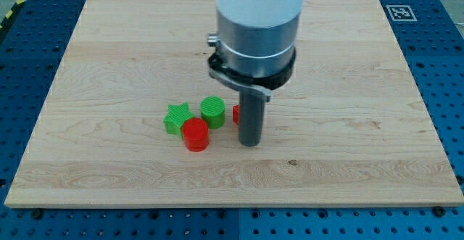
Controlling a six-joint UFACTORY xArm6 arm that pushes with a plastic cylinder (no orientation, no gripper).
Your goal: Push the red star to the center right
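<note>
My tip (pixel 250 143) rests on the wooden board (pixel 362 160) just below the view's middle. A red block, probably the red star (pixel 236 114), shows only as a small sliver at the rod's left edge; most of it is hidden behind the rod. A green cylinder (pixel 213 112) stands just left of that sliver. A red cylinder (pixel 195 135) sits below and left of the green cylinder. A green star (pixel 176 118) lies at the far left of the cluster, touching the red cylinder. My tip is to the right of all these blocks.
The arm's large grey body (pixel 257 22) covers the board's upper middle. A black-and-white marker tag (pixel 399 12) sits off the board's top right corner. Blue perforated table surrounds the board.
</note>
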